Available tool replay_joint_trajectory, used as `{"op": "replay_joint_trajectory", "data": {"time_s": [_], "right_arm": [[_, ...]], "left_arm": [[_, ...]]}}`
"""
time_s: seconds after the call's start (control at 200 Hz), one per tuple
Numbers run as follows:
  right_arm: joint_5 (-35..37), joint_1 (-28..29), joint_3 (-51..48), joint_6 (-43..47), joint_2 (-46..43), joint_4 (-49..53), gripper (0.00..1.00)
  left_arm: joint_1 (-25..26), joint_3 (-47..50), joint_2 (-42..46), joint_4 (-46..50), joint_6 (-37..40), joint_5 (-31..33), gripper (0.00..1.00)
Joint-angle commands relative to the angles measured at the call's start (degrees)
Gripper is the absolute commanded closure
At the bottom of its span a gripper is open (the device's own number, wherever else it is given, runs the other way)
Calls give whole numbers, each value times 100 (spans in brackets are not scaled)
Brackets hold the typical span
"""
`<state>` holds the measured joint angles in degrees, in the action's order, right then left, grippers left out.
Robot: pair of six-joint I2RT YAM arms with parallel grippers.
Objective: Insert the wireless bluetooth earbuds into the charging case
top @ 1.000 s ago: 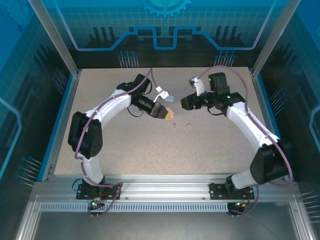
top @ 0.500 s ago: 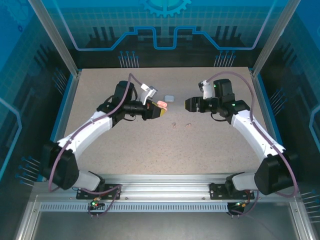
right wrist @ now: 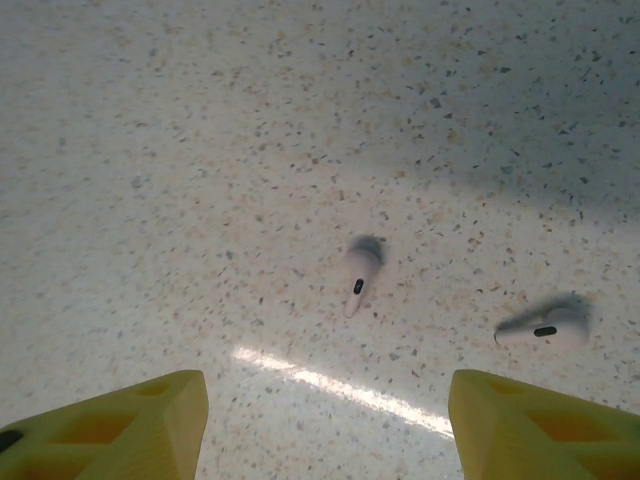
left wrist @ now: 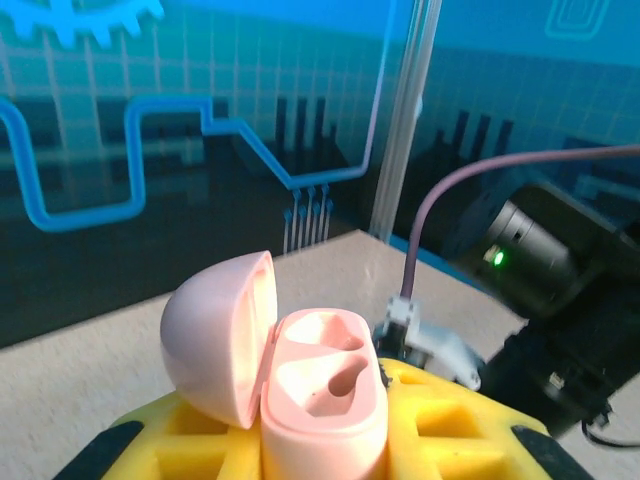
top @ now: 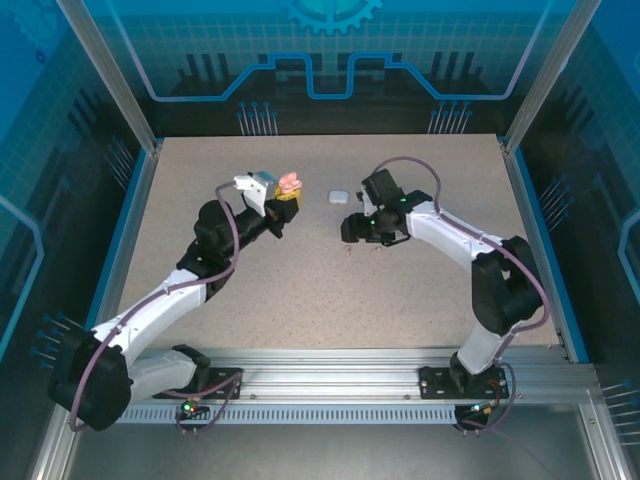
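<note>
The left gripper (top: 285,197) is raised over the left-centre of the speckled table (top: 420,300) and is clamped on a pink charging case (left wrist: 322,392). In the left wrist view the case sits upright between the yellow fingers (left wrist: 196,446), its lid (left wrist: 214,342) swung back to the left and both moulded wells facing up with nothing in them.

Just to the right of it in the top view, a small white case (top: 338,196) rests on the table, apart from both grippers.

Right again, the right gripper (top: 347,229) hangs low over the middle of the table, its jaws spread wide with nothing between them.

The right wrist view looks down past its 2 yellow fingertips (right wrist: 128,422) at bare tabletop. There 1 pale earbud (right wrist: 357,277) lies ahead of the gap between the fingertips, stem pointing back toward the camera. A second earbud (right wrist: 543,329) lies on its side further right, ahead of the right-hand fingertip. Neither is touched by the fingers, and both are well apart from the pink charging case.
</note>
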<state>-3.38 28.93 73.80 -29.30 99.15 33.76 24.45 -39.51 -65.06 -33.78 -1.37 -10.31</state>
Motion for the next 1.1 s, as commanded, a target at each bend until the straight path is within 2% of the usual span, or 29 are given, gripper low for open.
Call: {"op": "replay_joint_trajectory", "data": {"time_s": [0.0, 0.115, 0.475, 0.735, 1.096], "right_arm": [[546, 171, 337, -363, 266, 459, 35], [652, 223, 523, -523, 489, 561, 35], [1054, 349, 1376, -897, 1204, 1195, 36], [1276, 498, 1846, -1051, 1779, 1601, 40], [1470, 586, 1974, -1222, 2186, 1760, 48]], "left_arm": [[51, 205, 149, -1180, 614, 321, 100], [77, 246, 195, -1291, 943, 237, 100], [223, 411, 253, -1659, 1711, 705, 100], [229, 297, 169, -1678, 1767, 1288, 100], [236, 201, 189, -1506, 1600, 1194, 100]]}}
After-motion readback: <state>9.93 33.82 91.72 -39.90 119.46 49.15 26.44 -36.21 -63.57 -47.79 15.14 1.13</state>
